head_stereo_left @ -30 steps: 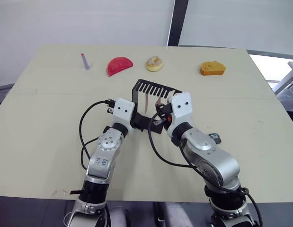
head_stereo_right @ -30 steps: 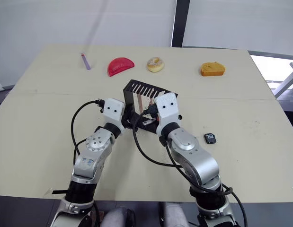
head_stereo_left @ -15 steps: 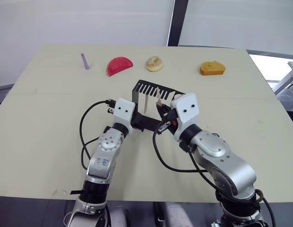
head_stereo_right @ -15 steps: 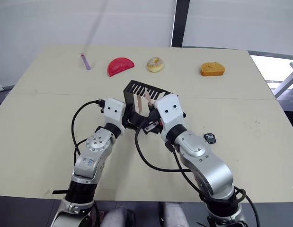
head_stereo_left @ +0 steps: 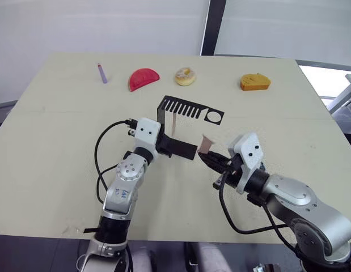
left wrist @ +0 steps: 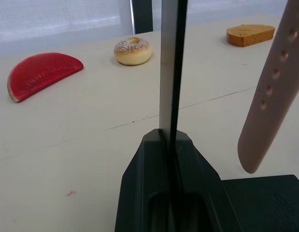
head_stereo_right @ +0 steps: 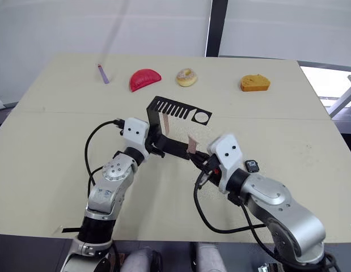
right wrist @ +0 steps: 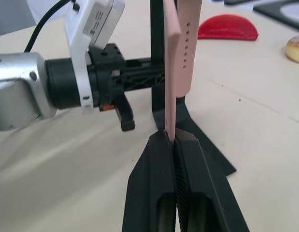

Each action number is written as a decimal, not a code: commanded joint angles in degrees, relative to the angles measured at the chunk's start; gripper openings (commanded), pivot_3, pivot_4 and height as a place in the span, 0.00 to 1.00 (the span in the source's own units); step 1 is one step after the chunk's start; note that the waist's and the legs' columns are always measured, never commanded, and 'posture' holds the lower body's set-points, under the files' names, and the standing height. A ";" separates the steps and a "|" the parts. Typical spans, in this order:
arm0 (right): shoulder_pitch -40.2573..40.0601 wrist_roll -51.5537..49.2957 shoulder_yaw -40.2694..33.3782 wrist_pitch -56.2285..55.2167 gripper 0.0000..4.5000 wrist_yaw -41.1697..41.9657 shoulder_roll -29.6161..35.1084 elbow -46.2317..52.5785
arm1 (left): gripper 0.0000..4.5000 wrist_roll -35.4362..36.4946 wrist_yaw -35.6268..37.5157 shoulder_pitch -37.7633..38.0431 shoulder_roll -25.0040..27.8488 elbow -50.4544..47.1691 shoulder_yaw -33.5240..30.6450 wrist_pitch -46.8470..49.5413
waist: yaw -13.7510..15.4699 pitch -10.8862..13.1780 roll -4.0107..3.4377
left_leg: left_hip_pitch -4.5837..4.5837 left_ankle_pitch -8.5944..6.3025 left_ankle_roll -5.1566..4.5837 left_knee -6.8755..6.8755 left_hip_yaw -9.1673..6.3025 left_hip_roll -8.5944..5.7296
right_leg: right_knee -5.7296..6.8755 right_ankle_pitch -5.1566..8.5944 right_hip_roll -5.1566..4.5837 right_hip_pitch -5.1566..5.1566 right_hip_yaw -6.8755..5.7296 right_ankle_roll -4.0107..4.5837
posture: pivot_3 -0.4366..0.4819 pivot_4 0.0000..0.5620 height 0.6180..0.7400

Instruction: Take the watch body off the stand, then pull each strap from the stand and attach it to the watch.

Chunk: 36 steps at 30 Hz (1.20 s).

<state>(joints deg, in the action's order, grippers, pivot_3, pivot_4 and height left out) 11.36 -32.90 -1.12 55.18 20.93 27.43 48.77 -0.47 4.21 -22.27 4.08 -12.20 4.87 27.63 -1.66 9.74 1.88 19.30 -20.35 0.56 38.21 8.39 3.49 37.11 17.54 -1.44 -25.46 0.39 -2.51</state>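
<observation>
Right wrist view: right gripper (right wrist: pixel 174 140) pinches one pink strap (right wrist: pixel 171 72) — clear of the stand (head_stereo_left: pixel 186 107). Left gripper (left wrist: pixel 167 137) clamps the stand's upright; second strap (left wrist: pixel 270 92) hangs there.

Pale beige surface (head_stereo_left: pixel 50 141), matte, crossed side to side by a thin seam; far corners plain and uncut; near edge ends over dark floor (head_stereo_left: pixel 28 252). Behind, plain white wall panels (head_stereo_left: pixel 107 25), split by one dark upright post (head_stereo_left: pixel 214 22); evenly lit, soft shadows only. At far right, beyond the surface edge, bright glare and a pale slanted frame (head_stereo_left: pixel 344 99); dark grey floor strip beside it.
</observation>
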 commanded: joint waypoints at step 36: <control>10.48 -29.44 -1.46 2.67 0.00 21.82 11.99 -15.82 | 0.61 54.62 50.16 -7.99 21.76 -3.13 -6.60 28.65 | -0.19 0.03 0.00 | 0.06 0.00 0.01 0.04 -0.07 0.02 | -0.06 0.00 0.02 -0.03 -0.03 -0.01 | 0.48 0.27 0.98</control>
<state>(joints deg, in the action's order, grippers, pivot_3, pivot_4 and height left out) 21.14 -60.43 -2.36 57.72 41.57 39.06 32.28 52.62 53.51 -29.42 26.57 -14.78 -2.23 56.90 -1.86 9.77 1.88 19.36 -20.35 0.56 38.28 8.32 3.50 37.07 17.53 -1.43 -25.47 0.37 -2.51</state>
